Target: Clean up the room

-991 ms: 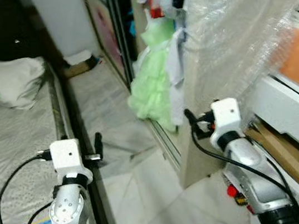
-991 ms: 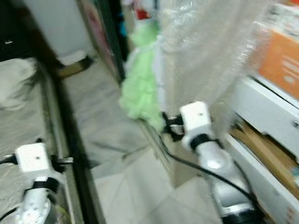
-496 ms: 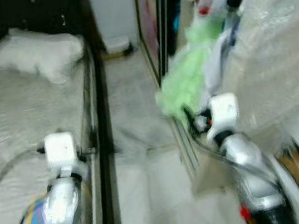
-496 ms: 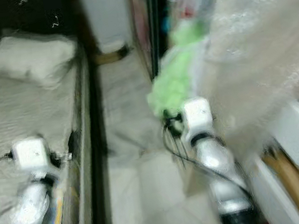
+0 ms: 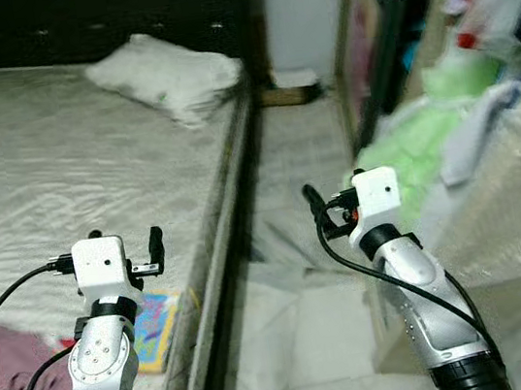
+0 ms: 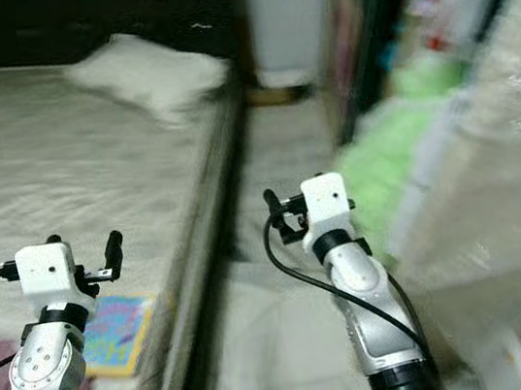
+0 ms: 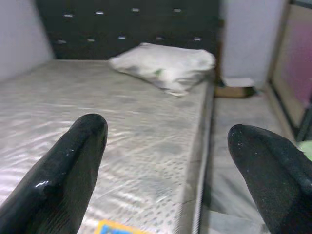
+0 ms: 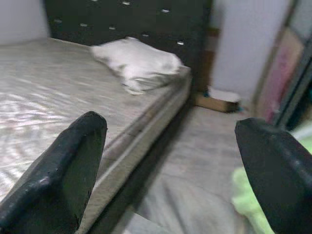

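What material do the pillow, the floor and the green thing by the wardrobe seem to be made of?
Pillow: soft white fabric, matte; it sags and wrinkles.
Floor: probably glossy pale tile or stone; straight joint lines and faint sheen show.
Green thing: likely thin ruffled fabric, pale green, perhaps a garment; blur leaves it uncertain.

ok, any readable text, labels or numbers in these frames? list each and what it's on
None can be read.
Colourful book on the bed beside the left arm: cover has print, too blurred to read.
Pink panel by the wardrobe: a picture or poster, no legible words.
Small box on the floor past the bed: no legible marking.
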You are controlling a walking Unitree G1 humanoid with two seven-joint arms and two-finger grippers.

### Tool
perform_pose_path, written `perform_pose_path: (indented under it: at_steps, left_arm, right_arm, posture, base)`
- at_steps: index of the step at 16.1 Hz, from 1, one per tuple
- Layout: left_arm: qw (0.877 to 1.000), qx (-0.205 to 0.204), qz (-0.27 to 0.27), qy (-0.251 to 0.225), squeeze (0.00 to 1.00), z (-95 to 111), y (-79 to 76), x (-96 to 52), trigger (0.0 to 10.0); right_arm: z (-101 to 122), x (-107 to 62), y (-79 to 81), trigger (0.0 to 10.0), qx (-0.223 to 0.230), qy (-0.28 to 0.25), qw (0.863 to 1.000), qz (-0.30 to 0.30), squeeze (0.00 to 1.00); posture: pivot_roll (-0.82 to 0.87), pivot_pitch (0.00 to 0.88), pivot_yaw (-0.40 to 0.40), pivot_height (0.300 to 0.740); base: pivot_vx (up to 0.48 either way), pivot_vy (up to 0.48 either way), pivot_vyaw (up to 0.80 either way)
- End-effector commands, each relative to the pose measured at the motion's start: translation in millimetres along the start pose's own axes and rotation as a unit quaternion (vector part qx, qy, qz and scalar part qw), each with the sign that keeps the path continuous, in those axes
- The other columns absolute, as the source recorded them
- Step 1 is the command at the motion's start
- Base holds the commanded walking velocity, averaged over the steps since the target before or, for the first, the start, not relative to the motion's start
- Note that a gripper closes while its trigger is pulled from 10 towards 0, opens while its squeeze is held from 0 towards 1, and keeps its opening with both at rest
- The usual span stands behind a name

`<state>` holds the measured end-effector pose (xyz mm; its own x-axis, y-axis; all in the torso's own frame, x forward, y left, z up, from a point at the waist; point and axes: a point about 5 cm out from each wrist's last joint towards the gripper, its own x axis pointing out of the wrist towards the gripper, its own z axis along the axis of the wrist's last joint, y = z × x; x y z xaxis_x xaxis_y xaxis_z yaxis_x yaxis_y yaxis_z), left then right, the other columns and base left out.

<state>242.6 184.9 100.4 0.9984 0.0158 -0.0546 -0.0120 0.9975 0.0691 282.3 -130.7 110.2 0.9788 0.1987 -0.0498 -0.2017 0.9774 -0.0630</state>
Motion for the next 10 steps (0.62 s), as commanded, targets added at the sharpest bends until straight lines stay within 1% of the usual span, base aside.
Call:
perform_pose_path:
  at_steps: [1,10]
  left_arm:
    - [1.0,0.001,-0.002,-0.007,0.0,2.7,-2.7,0.7,10.0]
    - [1.0,0.0,0.002,-0.02,0.0,5.2,-2.9,0.4,10.0]
  right_arm:
    - [0.9,0.3,-4.0,10.0,0.001,-0.001,1.0,-0.003,0.0]
    - [0.4,1.7,-4.3,10.0,0.003,-0.001,1.0,0.0,0.0]
  posture:
    - [-0.07,0.0,-0.02,0.74]
    - [-0.07,0.0,-0.025,0.74]
  base:
    - [0.0,0.0,0.8]
    - [0.0,0.0,0.8]
